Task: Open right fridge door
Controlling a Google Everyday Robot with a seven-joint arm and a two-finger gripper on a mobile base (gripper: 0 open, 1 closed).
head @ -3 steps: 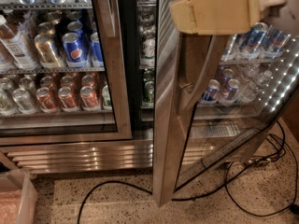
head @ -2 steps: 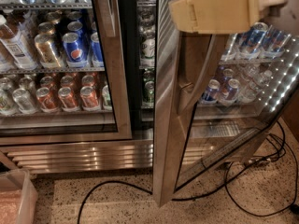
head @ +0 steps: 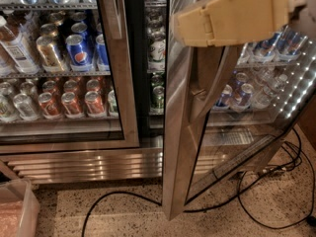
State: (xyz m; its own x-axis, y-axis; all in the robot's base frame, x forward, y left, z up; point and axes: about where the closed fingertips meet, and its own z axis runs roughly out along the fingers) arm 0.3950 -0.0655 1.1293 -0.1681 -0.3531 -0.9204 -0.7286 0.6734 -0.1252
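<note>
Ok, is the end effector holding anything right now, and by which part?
It cannot be told. The end effector sits over the upper end of the handle on the right fridge door, and its beige body hides any grip.

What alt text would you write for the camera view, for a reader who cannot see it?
The right fridge door stands swung open toward the camera, cans visible through its glass. The beige gripper sits at top right, over the door's upper part. The left door is closed; black cables cross the floor.

Single camera, maybe head-mounted, close above-behind beige plastic gripper (head: 229, 14), faces down onto steel-framed glass right fridge door (head: 177, 132) beneath it.
</note>
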